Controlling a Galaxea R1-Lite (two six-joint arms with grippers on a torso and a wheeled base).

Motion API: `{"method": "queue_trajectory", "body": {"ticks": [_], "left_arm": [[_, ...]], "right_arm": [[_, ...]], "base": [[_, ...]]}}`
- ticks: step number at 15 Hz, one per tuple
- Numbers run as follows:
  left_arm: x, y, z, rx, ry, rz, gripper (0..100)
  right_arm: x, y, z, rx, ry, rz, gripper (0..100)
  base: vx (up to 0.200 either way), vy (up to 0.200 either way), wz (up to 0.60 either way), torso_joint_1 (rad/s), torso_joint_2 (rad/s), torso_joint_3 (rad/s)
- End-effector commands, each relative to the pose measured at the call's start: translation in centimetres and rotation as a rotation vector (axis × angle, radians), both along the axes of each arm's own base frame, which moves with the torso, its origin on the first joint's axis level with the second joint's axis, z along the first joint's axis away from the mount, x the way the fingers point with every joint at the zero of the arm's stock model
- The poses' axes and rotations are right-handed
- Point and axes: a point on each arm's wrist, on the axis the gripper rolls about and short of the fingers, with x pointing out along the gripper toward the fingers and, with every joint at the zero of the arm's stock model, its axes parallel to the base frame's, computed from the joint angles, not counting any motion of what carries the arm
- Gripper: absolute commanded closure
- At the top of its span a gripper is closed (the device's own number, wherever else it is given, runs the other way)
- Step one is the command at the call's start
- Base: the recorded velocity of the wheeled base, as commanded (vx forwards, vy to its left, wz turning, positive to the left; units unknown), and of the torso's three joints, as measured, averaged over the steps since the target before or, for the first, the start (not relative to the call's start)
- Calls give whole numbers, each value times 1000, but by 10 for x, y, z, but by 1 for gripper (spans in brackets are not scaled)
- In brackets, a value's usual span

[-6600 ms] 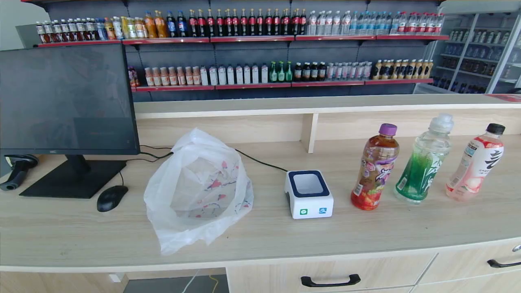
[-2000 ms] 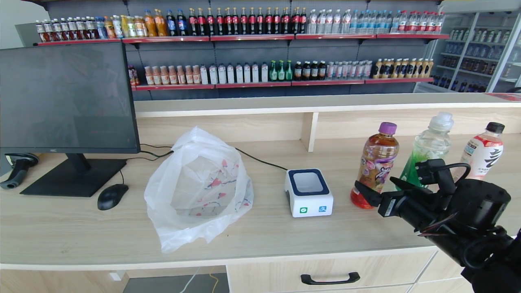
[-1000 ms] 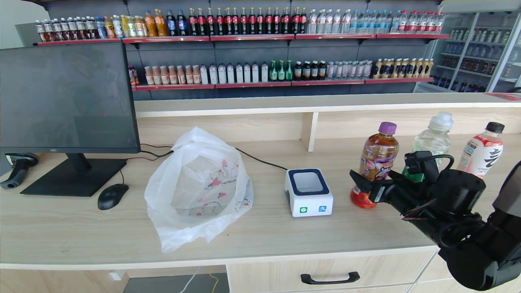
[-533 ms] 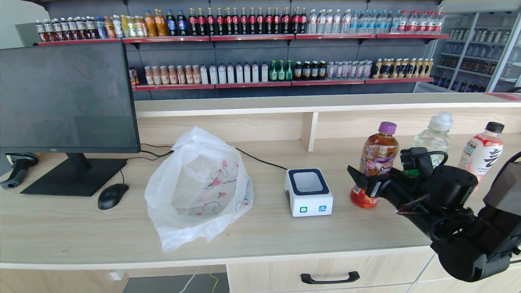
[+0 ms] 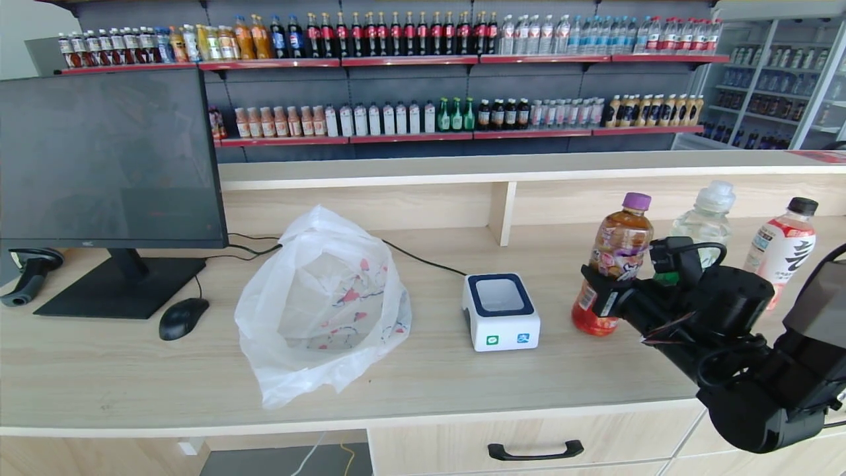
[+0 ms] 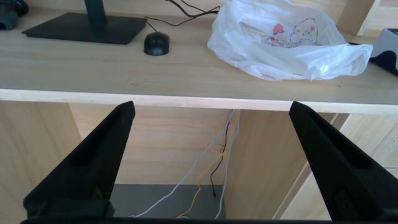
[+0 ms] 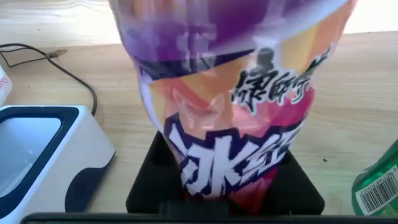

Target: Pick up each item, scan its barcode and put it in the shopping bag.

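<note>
A purple-capped tea bottle [image 5: 616, 254] stands slightly tilted on the counter, right of the white barcode scanner [image 5: 500, 313]. My right gripper [image 5: 613, 301] is shut on its lower half; in the right wrist view the bottle [image 7: 230, 106] sits close between the dark fingers [image 7: 155, 180], with the scanner [image 7: 37, 155] beside it. A clear bottle with a green label [image 5: 706, 221] and a white and pink bottle [image 5: 783, 244] stand further right. The white shopping bag [image 5: 324, 304] gapes open left of the scanner. My left gripper [image 6: 211, 109] hangs open below the counter's front edge, facing the bag [image 6: 286, 37].
A monitor [image 5: 109, 158], a mouse [image 5: 181, 319] and a hand-held scanner [image 5: 26, 274] occupy the counter's left end. A cable [image 5: 423, 263] runs behind the bag to the scanner. A raised ledge [image 5: 502, 168] borders the back, with stocked shelves behind.
My right arm came in from the right, its open fingers went around the purple-capped bottle and closed on it. The bottle's top has shifted slightly up and right.
</note>
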Motion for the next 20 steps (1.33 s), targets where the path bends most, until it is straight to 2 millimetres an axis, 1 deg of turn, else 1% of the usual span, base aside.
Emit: {"method": "queue_trajectory", "body": {"ticks": [1,3,6,8,10,11,14,16,19,20], "left_arm": [[0,0,0,0,0,0,0],[0,0,0,0,0,0,0],[0,0,0,0,0,0,0],[0,0,0,0,0,0,0],[0,0,0,0,0,0,0],[0,0,0,0,0,0,0],[0,0,0,0,0,0,0],[0,0,0,0,0,0,0],[0,0,0,0,0,0,0],[0,0,0,0,0,0,0]], "right_arm": [[-2,0,8,5,-27,1,100],[-4,0,14,9,-46,2,100],[-11,-1,29,39,-87,10,100],[-20,-2,47,48,-138,15,100],[-37,-1,61,56,-171,29,100],[-50,0,66,59,-181,40,100],[-89,-7,74,56,-187,46,100],[-108,-11,75,51,-191,47,100],[-113,-12,79,55,-209,48,100],[-112,-9,79,59,-208,64,100]], "base": [[0,0,0,0,0,0],[0,0,0,0,0,0],[0,0,0,0,0,0],[0,0,0,0,0,0],[0,0,0,0,0,0],[0,0,0,0,0,0],[0,0,0,0,0,0],[0,0,0,0,0,0],[0,0,0,0,0,0],[0,0,0,0,0,0]]}}
